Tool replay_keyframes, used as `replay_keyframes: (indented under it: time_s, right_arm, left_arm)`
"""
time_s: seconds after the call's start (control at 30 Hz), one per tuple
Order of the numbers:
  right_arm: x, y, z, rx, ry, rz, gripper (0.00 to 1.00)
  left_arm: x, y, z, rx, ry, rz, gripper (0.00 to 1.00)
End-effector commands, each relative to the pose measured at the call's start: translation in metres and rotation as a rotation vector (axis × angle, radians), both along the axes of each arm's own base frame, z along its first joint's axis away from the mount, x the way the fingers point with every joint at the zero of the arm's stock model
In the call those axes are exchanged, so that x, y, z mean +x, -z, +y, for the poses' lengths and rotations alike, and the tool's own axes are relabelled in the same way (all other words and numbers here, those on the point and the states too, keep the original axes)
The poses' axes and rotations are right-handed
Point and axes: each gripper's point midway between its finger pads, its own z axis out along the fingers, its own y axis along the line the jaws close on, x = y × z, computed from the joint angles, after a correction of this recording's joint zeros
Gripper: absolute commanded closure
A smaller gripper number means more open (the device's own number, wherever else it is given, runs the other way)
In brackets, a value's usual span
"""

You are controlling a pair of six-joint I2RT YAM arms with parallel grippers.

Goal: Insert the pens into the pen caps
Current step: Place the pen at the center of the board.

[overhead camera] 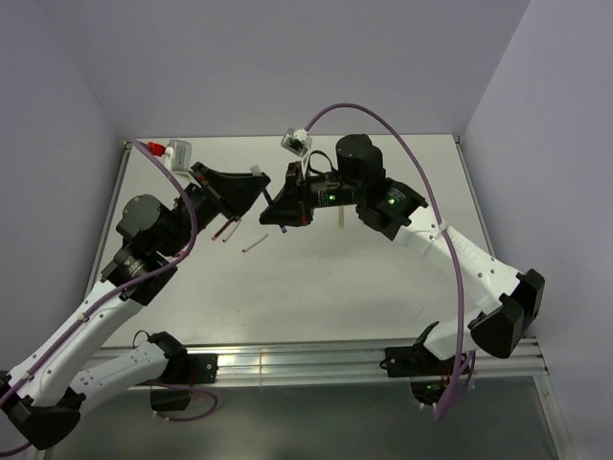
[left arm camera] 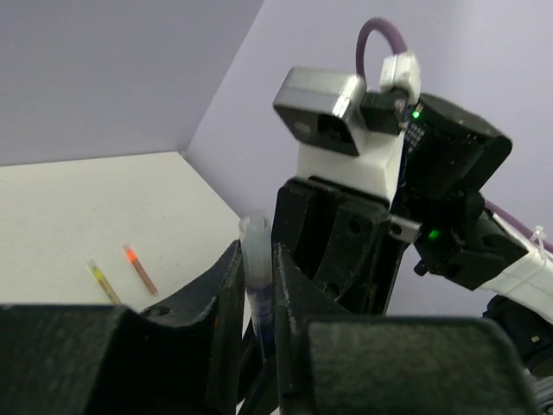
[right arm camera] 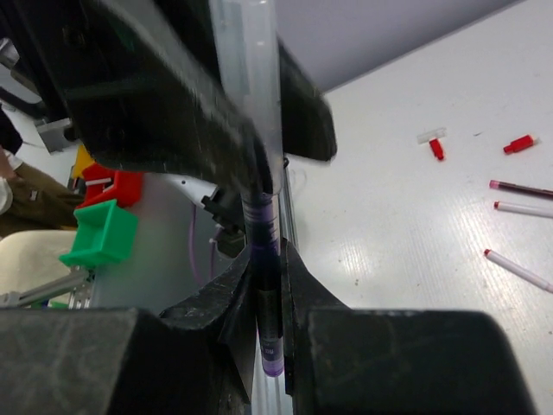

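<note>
Pen (right arm camera: 263, 226) is squeezed by the right gripper (right arm camera: 266, 278), clear cap (left arm camera: 256, 255) by the left gripper (left arm camera: 257, 270); only right wrist view shows a red cap (right arm camera: 519, 143).

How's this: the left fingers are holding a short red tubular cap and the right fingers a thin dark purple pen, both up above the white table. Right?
Not quite. The short tubular cap in the left fingers is pale and clear, not red, as the left wrist view shows. The right fingers do hold the thin dark purple pen, both above the white table.
</note>
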Motion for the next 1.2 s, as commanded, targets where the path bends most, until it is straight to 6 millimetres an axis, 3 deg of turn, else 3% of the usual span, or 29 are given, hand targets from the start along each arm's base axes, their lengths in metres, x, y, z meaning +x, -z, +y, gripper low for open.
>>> replay_keyframes:
  time_s: [0.0,0.17,0.33,0.43,0.6,0.83,0.87,0.97,1.0,1.07,1.1,1.17]
  right_arm:
    - [0.043,-0.055,-0.014,0.138,0.215,-0.129,1.0]
    - [0.045,-0.04,-0.018,0.098,0.244,-0.1,1.0]
    - [0.045,-0.017,-0.025,0.053,0.282,-0.065,1.0]
    - [0.048,-0.002,-0.03,0.019,0.322,-0.049,1.0]
    - [0.076,0.026,-0.045,-0.097,0.477,-0.018,1.0]
    - [0.133,0.081,-0.061,-0.249,0.663,0.073,1.0]
    - [0.143,0.099,-0.06,-0.289,0.679,0.096,1.0]
    - [0.169,0.118,-0.07,-0.335,0.734,0.127,1.0]
    - [0.178,0.137,-0.071,-0.377,0.75,0.144,1.0]
    - [0.193,0.148,-0.077,-0.405,0.791,0.154,1.0]
    - [0.201,0.168,-0.078,-0.444,0.799,0.183,1.0]
    - [0.214,0.183,-0.083,-0.464,0.817,0.207,1.0]
  left_arm:
    - [-0.041,0.024,-0.023,0.103,0.219,0.031,0.77]
    - [-0.032,0.009,-0.005,0.076,0.099,0.02,0.51]
    - [-0.02,-0.017,0.025,0.025,-0.062,-0.008,0.43]
    - [-0.014,-0.021,0.041,0.021,-0.149,0.003,0.42]
    - [-0.002,-0.009,0.065,0.069,-0.293,0.083,0.41]
    - [-0.003,0.017,0.072,0.143,-0.321,0.14,0.41]
    - [-0.003,0.025,0.074,0.169,-0.329,0.16,0.41]
    - [-0.004,0.034,0.077,0.201,-0.337,0.166,0.41]
    - [-0.005,0.038,0.079,0.209,-0.339,0.167,0.4]
    - [-0.007,0.04,0.082,0.22,-0.343,0.159,0.39]
    - [-0.007,0.044,0.082,0.229,-0.345,0.162,0.39]
    - [-0.007,0.05,0.083,0.241,-0.346,0.166,0.39]
